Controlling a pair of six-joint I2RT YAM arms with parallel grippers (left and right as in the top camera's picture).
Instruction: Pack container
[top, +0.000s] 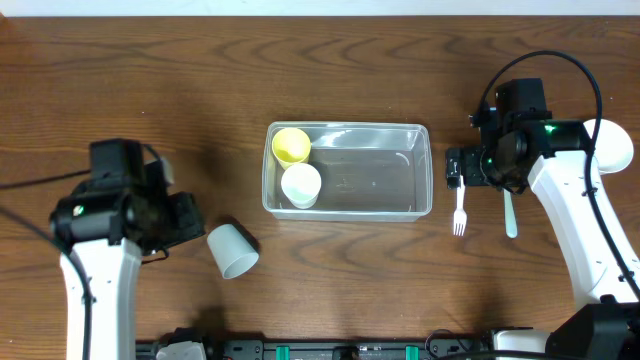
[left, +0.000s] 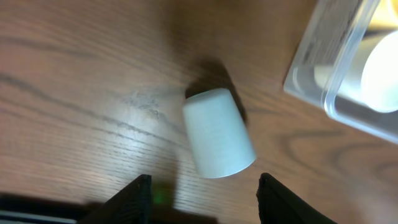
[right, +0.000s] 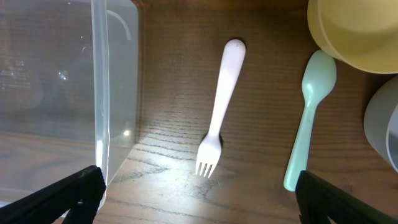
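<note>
The clear container (top: 385, 178) sits mid-table with a yellow cup (top: 291, 145) and a white cup (top: 300, 185) standing in its left end. A pale grey cup (top: 232, 250) (left: 217, 132) lies on its side on the wood, left of the container. My left gripper (top: 195, 222) (left: 204, 190) is just left of that cup, open, with nothing between its fingers. My right gripper (top: 453, 170) (right: 199, 186) hangs wide open over a white fork (top: 459, 210) (right: 219, 106), beside the container's right wall (right: 99, 93). A pale green spoon (top: 510, 213) (right: 311, 118) lies right of the fork.
In the right wrist view a yellow bowl (right: 354, 28) and the edge of a grey bowl (right: 382, 124) sit by the spoon; the right arm hides them from overhead. The container's corner (left: 323, 68) shows in the left wrist view.
</note>
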